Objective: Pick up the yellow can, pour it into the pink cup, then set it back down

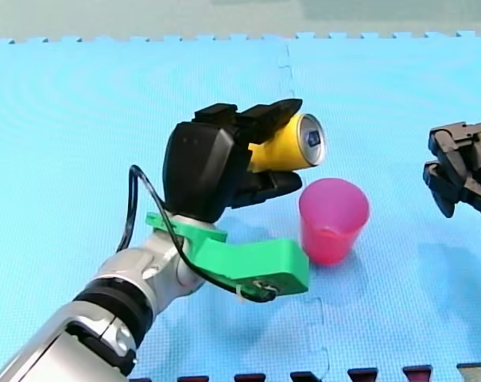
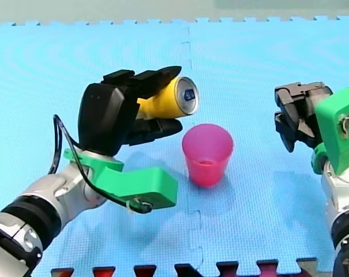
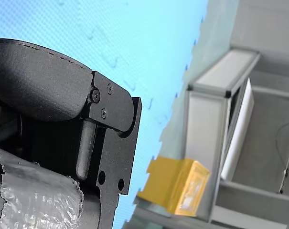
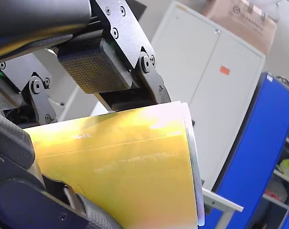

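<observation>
1. The left hand (image 2: 108,118) is clenched around the yellow can (image 2: 162,99), with fingers on top of it and under it. The hand holds the can up in the air. The can is tipped almost onto its side, and its top end points away from the hand, toward the cup.
2. The hand grips the back part of the can. If the grip gets loose while the can tips more, I think the can could slide out and drop onto the cup.
3. A green bracket (image 2: 141,187) sticks out from the wrist, low down under the hand. If the arm swings that way, it could push the cup.
4. The pink cup (image 2: 207,153) stands upright on the blue foam mat (image 2: 249,69), just below the can's top end. The can's top seems to be over the cup's edge nearest the hand, not over the middle. Whatever pours out might miss and land on the mat.
5. The lower fingers are close to the cup's rim. If the hand goes down a little, they could bump the cup and knock it over.
6. The right hand (image 2: 295,118) is well apart, on the far side of the cup from the left hand. I cannot tell if it is open or closed.
</observation>
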